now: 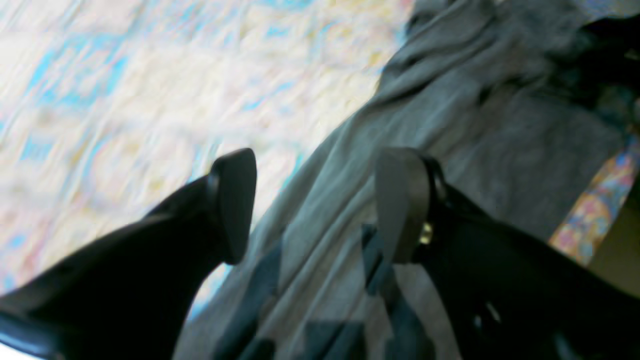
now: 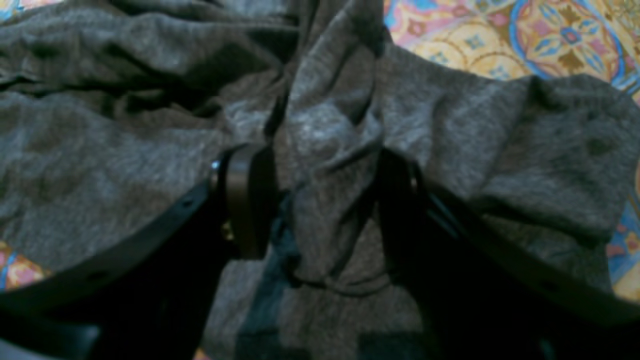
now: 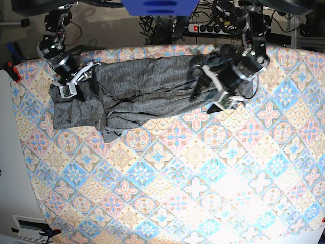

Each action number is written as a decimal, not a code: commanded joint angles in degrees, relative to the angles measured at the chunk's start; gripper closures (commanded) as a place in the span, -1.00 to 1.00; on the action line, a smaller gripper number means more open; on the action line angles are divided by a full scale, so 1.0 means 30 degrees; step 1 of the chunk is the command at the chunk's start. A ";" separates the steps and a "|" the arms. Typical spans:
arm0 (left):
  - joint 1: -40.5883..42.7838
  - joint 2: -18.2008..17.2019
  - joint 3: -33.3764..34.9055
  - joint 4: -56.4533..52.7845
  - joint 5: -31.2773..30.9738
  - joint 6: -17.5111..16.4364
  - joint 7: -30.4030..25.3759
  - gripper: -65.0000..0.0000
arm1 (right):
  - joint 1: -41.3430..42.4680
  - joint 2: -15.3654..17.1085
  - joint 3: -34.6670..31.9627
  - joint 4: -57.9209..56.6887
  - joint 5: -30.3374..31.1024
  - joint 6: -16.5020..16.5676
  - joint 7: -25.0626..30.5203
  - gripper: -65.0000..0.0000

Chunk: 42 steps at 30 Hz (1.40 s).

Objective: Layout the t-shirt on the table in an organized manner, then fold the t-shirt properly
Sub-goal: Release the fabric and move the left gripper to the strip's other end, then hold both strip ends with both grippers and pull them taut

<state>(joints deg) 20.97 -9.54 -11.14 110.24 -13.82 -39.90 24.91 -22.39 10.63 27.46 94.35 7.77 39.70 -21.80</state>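
Note:
The charcoal-grey t-shirt (image 3: 147, 86) lies crumpled in a long band across the far part of the table (image 3: 177, 178). My right gripper (image 3: 76, 81) is at the shirt's left end. In the right wrist view it (image 2: 320, 200) is open, with a bunched ridge of the shirt (image 2: 100, 150) standing between its fingers (image 2: 245, 200). My left gripper (image 3: 210, 86) is over the shirt's right end. In the blurred left wrist view it (image 1: 317, 200) is open and empty above the shirt (image 1: 450, 125), beside the patterned cloth (image 1: 150, 75).
Cables and a power strip (image 3: 213, 25) lie beyond the table's far edge, with a blue object (image 3: 152, 5) above them. A red clamp (image 3: 14, 71) sits on the left edge. Patterned cloth shows bare in front of the shirt.

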 commanded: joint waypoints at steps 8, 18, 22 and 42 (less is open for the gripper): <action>0.0790 -0.0058 -0.1900 -0.0628 -0.0212 -0.0033 -0.0522 -0.13 | 0.3025 0.0309 0.0062 0.0332 0.0443 0.0099 0.0513 0.07; 0.0848 -0.0292 -0.3511 -0.3383 -0.0183 -0.0033 -0.0522 -0.12 | 0.3112 0.0397 0.0032 -0.1866 0.0443 0.0099 0.0513 0.07; 0.0907 -0.0908 -0.3541 -0.4291 -0.0212 -0.0033 -0.0522 -0.12 | 0.4431 0.0397 -0.0730 -0.2599 0.0414 0.0099 0.0513 0.07; 0.0819 -0.0937 -0.3511 -0.4496 -0.0183 -0.0033 -0.0522 -0.12 | 0.6160 0.0426 -0.2693 -0.5002 0.0414 0.0099 0.0542 0.07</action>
<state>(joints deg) 23.64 -11.92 -21.50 95.88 -13.52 -39.86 24.67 -4.80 11.27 19.03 78.26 7.86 39.70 -21.61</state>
